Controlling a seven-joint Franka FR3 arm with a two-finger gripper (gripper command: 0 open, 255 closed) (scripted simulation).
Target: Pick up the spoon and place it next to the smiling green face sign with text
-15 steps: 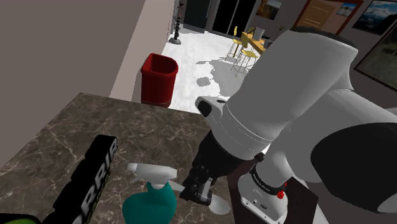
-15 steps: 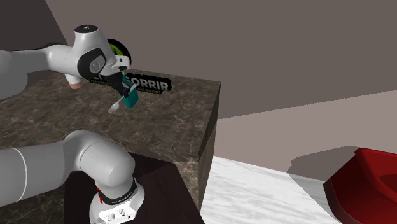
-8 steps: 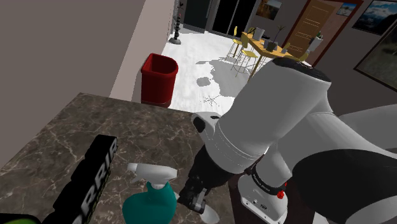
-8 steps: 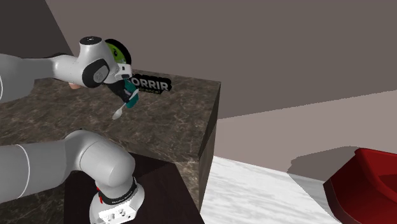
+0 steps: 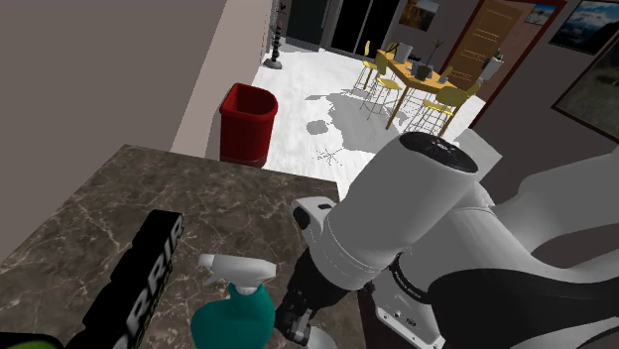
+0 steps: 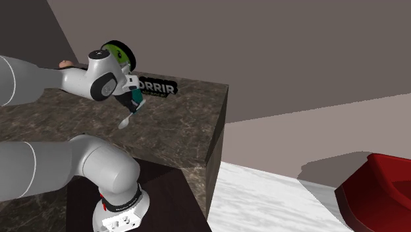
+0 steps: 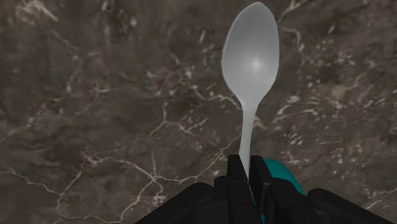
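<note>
A pale grey spoon (image 7: 251, 57) is clasped by its handle in my black gripper (image 7: 249, 167), bowl pointing away over the dark marble counter (image 7: 95, 114). In the second exterior view the spoon (image 6: 124, 121) hangs below the gripper (image 6: 126, 107), just above the counter. Behind the hand there stands the sign: a green smiling disc (image 6: 117, 53) with black letters (image 6: 157, 87). In the shoulder view the gripper (image 5: 297, 323) is low beside a teal spray bottle (image 5: 234, 313), with the sign's black letters (image 5: 149, 281) to the left of it.
The teal spray bottle (image 6: 137, 99) stands between my hand and the sign. A red bin (image 5: 246, 121) sits on the floor past the counter's far edge. My stand (image 6: 141, 204) adjoins the counter's near side. A small pinkish object (image 6: 64, 64) sits far back.
The arm has swung lower and nearer the shoulder view's bottom edge, carrying the spoon down toward the counter. The grip on the spoon is unchanged.
</note>
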